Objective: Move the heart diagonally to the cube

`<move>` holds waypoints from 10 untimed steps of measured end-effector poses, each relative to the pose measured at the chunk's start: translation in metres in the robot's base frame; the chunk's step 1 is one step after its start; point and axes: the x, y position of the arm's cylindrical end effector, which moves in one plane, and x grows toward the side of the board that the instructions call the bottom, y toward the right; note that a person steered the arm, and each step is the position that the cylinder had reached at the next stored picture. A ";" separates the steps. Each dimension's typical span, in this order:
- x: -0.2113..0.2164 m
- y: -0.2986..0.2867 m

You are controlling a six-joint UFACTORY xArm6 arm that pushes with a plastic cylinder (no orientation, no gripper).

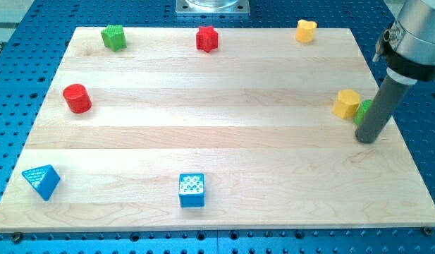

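The yellow heart sits at the view's top right edge of the wooden board. The blue cube sits near the view's bottom, left of centre. My tip rests on the board at the view's right, far from both. It stands just below and right of a yellow block and touches or hides most of a green block behind the rod.
A green star-like block and a red star-like block sit along the view's top. A red cylinder is at the left. A blue triangular block is at the bottom left.
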 end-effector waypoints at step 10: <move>-0.293 -0.055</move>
